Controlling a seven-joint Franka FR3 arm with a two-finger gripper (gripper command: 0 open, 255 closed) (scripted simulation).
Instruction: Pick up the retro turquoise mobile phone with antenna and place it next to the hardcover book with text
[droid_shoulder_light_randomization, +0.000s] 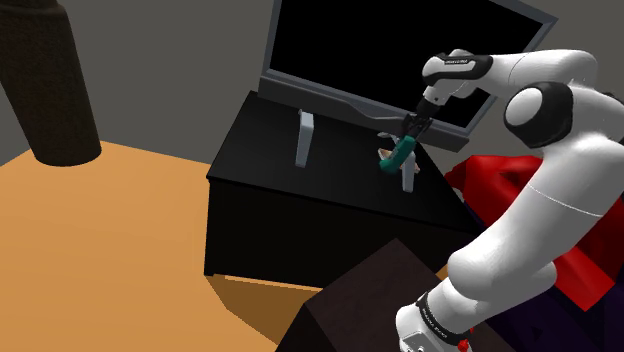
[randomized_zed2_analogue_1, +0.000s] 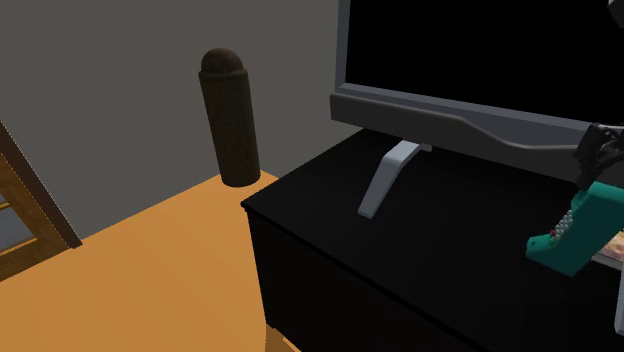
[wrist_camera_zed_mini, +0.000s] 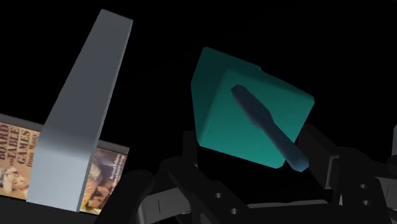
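The turquoise phone (droid_shoulder_light_randomization: 399, 156) hangs tilted in the air above the black cabinet top, with my gripper (droid_shoulder_light_randomization: 412, 130) shut on its upper end. In the second exterior view the phone (randomized_zed2_analogue_1: 574, 230) shows pale keys on its side, and the gripper (randomized_zed2_analogue_1: 592, 160) grips it from above. In the wrist view the phone's (wrist_camera_zed_mini: 245, 111) end face and dark antenna (wrist_camera_zed_mini: 270, 130) sit between the black fingers (wrist_camera_zed_mini: 316, 147) of the gripper (wrist_camera_zed_mini: 254, 156). The book (wrist_camera_zed_mini: 15, 160), with "Board and Table Games" on its cover, lies flat under the phone (randomized_zed2_analogue_1: 613, 247), beside the screen's grey foot (wrist_camera_zed_mini: 79, 121).
A large dark screen (droid_shoulder_light_randomization: 395, 50) stands on two grey feet (droid_shoulder_light_randomization: 304, 138) on the black cabinet (droid_shoulder_light_randomization: 300, 215). A red seat (droid_shoulder_light_randomization: 525, 195) lies behind my arm. A dark post (randomized_zed2_analogue_1: 229, 115) stands on the orange floor (droid_shoulder_light_randomization: 100, 250), and a wooden frame (randomized_zed2_analogue_1: 25, 210) stands at the second exterior view's left.
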